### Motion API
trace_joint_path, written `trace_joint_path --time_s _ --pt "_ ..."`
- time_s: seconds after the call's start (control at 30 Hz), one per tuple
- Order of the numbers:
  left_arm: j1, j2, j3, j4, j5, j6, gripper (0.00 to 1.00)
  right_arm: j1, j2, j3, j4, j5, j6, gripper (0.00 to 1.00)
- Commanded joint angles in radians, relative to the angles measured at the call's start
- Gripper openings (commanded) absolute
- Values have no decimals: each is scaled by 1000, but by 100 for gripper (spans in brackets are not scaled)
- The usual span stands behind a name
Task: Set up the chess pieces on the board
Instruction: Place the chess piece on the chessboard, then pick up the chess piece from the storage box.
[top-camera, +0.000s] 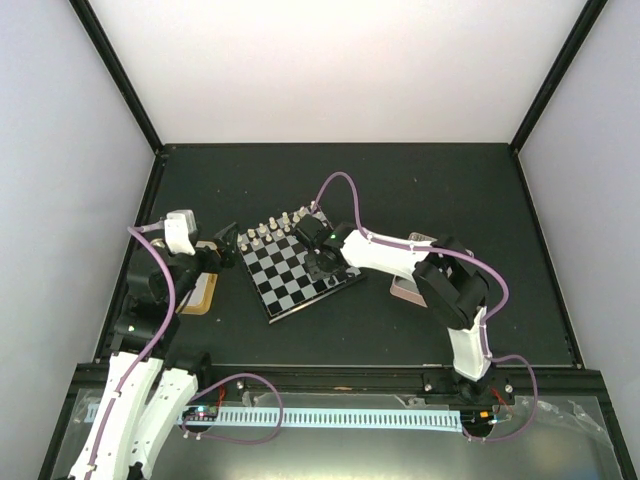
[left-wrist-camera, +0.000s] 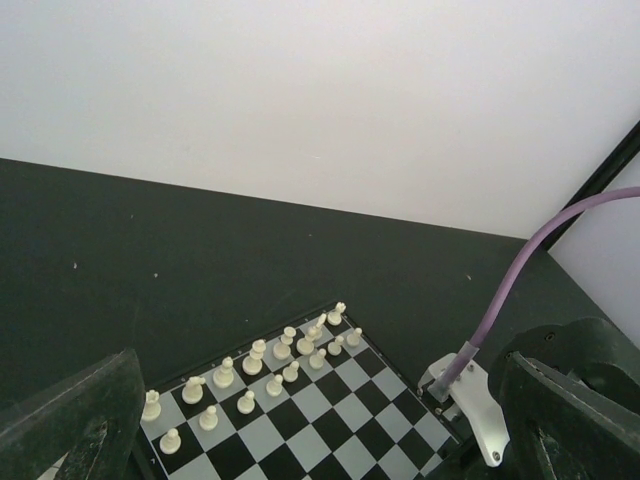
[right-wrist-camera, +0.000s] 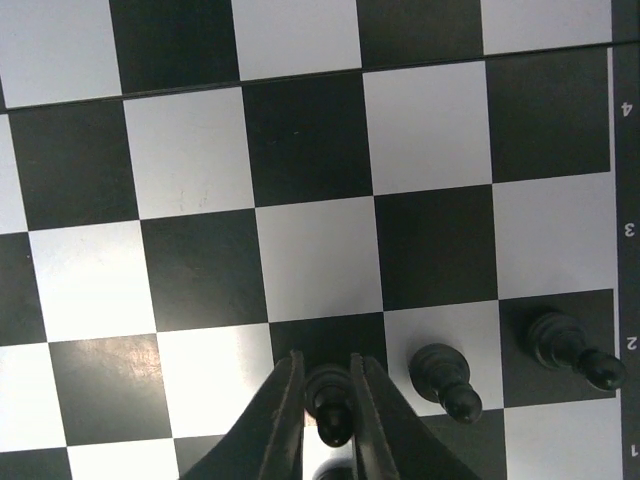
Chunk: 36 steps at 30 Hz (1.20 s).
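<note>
The right hand (right-wrist-camera: 327, 362) stands over the small black-and-silver checkered chessboard (right-wrist-camera: 318, 255), its fingers narrowly parted either side of a glossy black pawn (right-wrist-camera: 330, 405); whether they pinch it cannot be told. Two more black pawns (right-wrist-camera: 445, 380) stand just beside the hand, in the same row. The left hand (left-wrist-camera: 320, 410), spread wide and empty, has the pale silvery-white pieces (left-wrist-camera: 255, 362) just ahead of it.

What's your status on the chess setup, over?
Left end effector open, beside board. Right end effector pinching black pawn on board. Two more pawns close by, nothing blocking.
</note>
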Motion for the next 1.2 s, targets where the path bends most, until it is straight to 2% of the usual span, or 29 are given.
trace_joint_path --time_s 0.0,0.17,0.37,0.57,0.77,0.93,1.17 --pt "-1 -12 6 -7 -3 14 99 4 6 28 -20 8 -3 19" --pt "-1 -7 4 -7 6 13 99 4 -36 50 -30 17 4 23" --pt "-2 -4 5 -2 11 13 99 -15 -190 -8 -18 55 47 25" --pt "-2 -5 0 9 27 11 99 -163 -440 -245 14 132 135 26" --pt "0 11 1 18 37 12 99 -416 -664 -499 50 112 177 28" --pt "0 24 2 18 46 11 99 -561 -656 -565 49 74 148 29" --pt "0 24 -1 13 50 8 99 -687 -584 -630 89 94 149 28"
